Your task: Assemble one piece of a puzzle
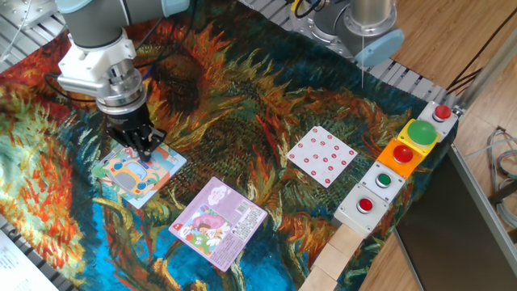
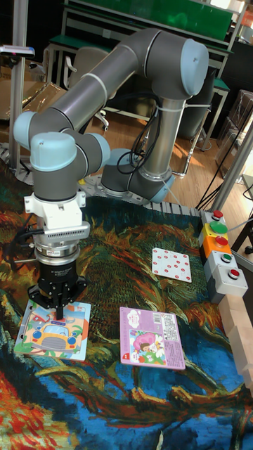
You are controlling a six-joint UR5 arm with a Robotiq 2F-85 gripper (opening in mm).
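The gripper [image 1: 146,153] is pressing at the puzzle [image 1: 136,173], fingers nearly together on something too small to identify; a straight, gentle push looks best.

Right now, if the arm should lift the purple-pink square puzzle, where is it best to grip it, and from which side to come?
The purple-pink puzzle lies flat on the cloth, apart from the other boards. Probably best: come straight down from above and close on two opposite edges, fingers turned to match its rotated sides. Being thin, it offers little edge to pinch.
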